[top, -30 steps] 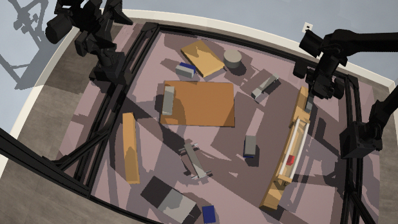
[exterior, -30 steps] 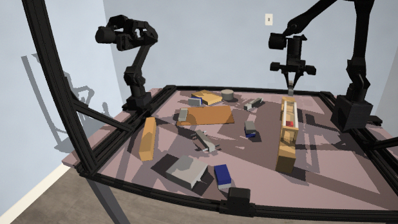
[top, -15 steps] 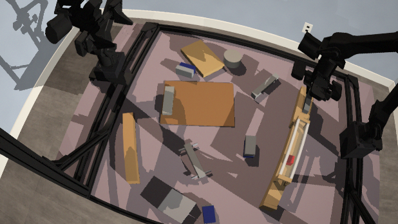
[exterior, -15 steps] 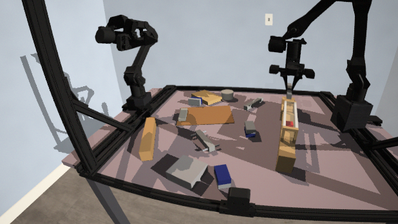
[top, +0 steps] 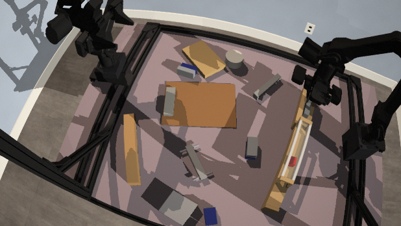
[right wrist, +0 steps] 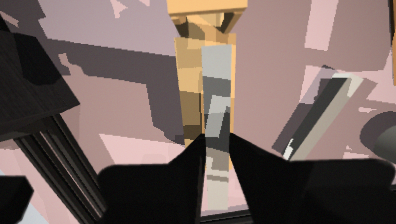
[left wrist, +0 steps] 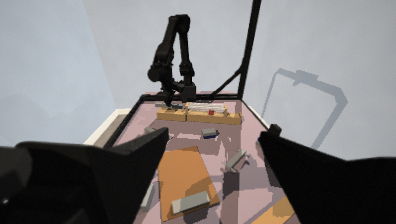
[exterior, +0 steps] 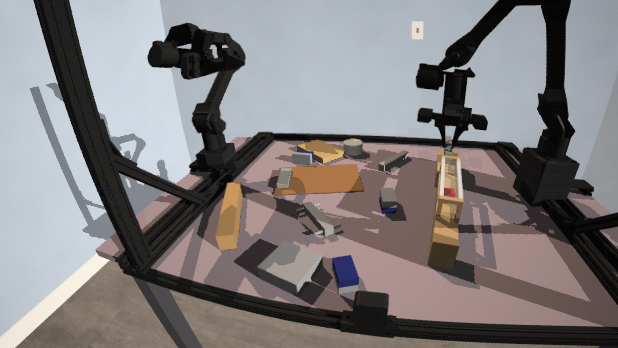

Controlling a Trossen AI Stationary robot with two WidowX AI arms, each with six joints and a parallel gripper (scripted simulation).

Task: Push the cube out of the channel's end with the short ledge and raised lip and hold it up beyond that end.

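Table, near side: The table [top: 318, 208] [exterior: 525, 300] carried loose blocks on the left and the long wooden channel [top: 302, 150] [exterior: 460, 175] on the right.
Near ledge: A wooden ledge [top: 275, 198] [exterior: 445, 235] ran out from the channel's near end. Whether this was the short one with the raised lip could not be made out for certain.
Red cube: The cube [top: 292, 161] [exterior: 449, 192] [left wrist: 211, 112] sat inside the channel, closer to the near end, not yet out.
Far ledge: Another ledge [top: 298, 108] [left wrist: 171, 115] [right wrist: 187, 75] led away from the far end.
Grey bar: A slim bar [top: 307, 110] [right wrist: 217, 90] lay over the far ledge, its tip pointing at the channel's mouth and just short of it.
Right hand: The right hand [exterior: 448, 149] [right wrist: 215, 137] was clamped on the bar, outside the channel.
Left hand: The left hand [left wrist: 213, 134] was raised across the table, its 2 fingers apart, with nothing between them.
Step in hand: Apparently lining up the bar as a pusher.
Next move: Likely to confirm the exit, center the bar, then slide it in straight; a skewed tip could catch the frame.
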